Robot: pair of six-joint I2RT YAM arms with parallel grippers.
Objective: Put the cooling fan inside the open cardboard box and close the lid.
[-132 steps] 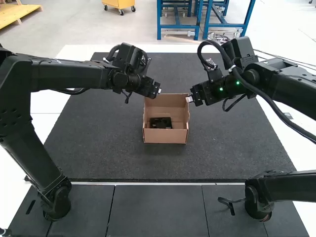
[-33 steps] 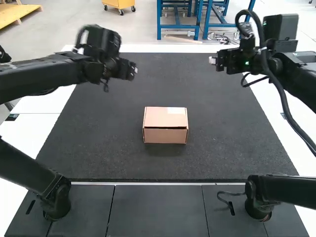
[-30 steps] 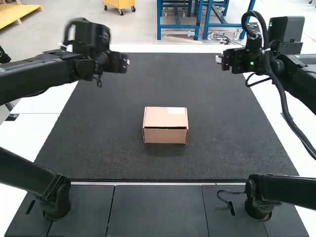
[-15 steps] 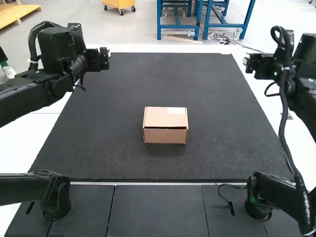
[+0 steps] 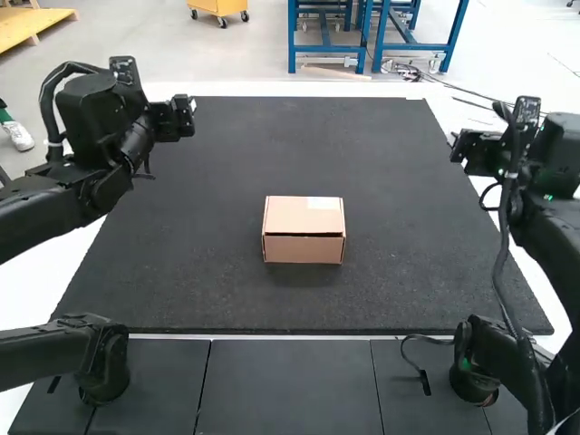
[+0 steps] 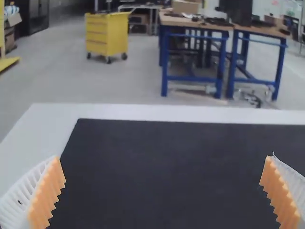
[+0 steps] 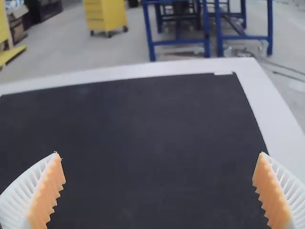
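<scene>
Though closed, cardboard box (image 5: 304,229): inside hidden.

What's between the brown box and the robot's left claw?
Nothing but bare black mat lies between the box and the left gripper, seen in the high view.

The cardboard box (image 5: 304,227) sits with its lid down, so its interior is hidden from inspection. In the wrist views, the ribbed fingers of the left end effector (image 6: 162,159) and the right end effector (image 7: 158,155) are cut off by the frame edge, leaving just their tips visible. In the high view both end effectors are too small for finger detail, and the left arm (image 5: 54,199) and right arm (image 5: 562,154) run out of frame at the sides.
</scene>
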